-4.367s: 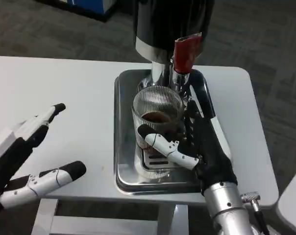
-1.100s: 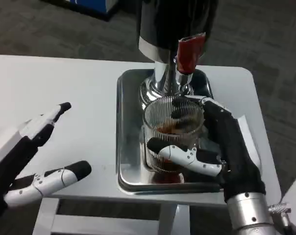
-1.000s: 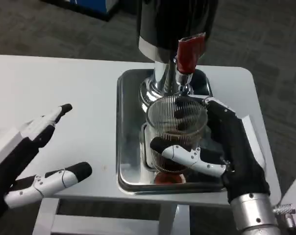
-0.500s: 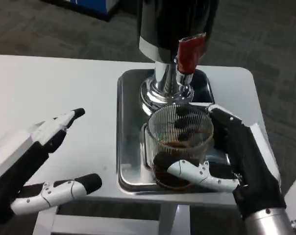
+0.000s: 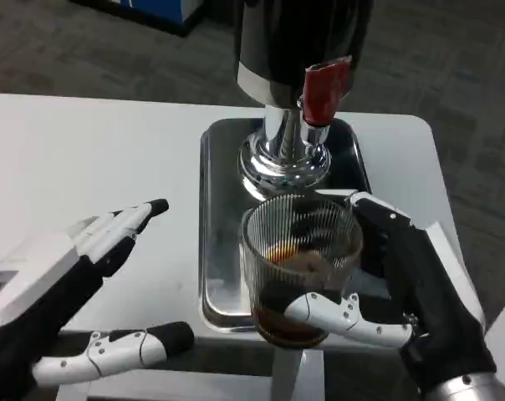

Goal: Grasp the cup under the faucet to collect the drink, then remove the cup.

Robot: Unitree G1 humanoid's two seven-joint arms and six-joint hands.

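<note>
A ribbed clear glass cup (image 5: 298, 266) with dark drink in its bottom is held by my right hand (image 5: 411, 288), fingers wrapped around its right side and thumb across its front. The cup hangs over the front rim of the metal drip tray (image 5: 219, 251), well forward of the faucet with its red lever (image 5: 322, 90) and chrome base (image 5: 283, 159). My left hand (image 5: 60, 292) is open at the lower left, fingers spread, apart from the cup.
The black dispenser body (image 5: 298, 38) rises at the back of the tray. The white table (image 5: 85, 159) stretches left; its front edge lies just under the cup. Grey carpet lies beyond the table's right edge.
My right hand has drawn the cup from under the faucet toward me, to the tray's front rim. My left hand has moved to the right.
</note>
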